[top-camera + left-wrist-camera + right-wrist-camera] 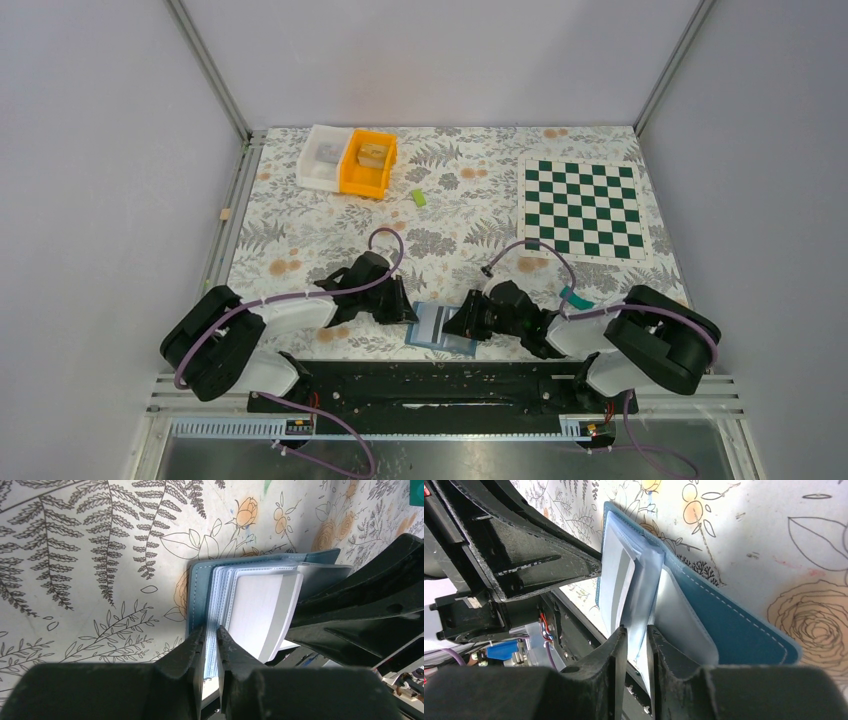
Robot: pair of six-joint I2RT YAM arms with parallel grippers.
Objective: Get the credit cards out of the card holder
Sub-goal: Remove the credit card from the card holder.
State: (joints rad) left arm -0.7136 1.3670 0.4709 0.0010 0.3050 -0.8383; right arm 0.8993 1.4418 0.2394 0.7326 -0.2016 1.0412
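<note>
Card holder (441, 328) lies open on the desk (300, 240) between both grippers: left gripper (210, 642) pinches its sleeve stack (223, 592), right gripper (637, 637) pinches one clear sleeve (646, 575), a teal credit card (574, 296) out behind it; judged best: left anchors, right peels slowly, no twisting.

Your left arm (285, 315) and right arm (650, 340) wore black joints with white shells. Purple cables (386, 231) looped along both; your fingers (185, 665) were matte black.
</note>
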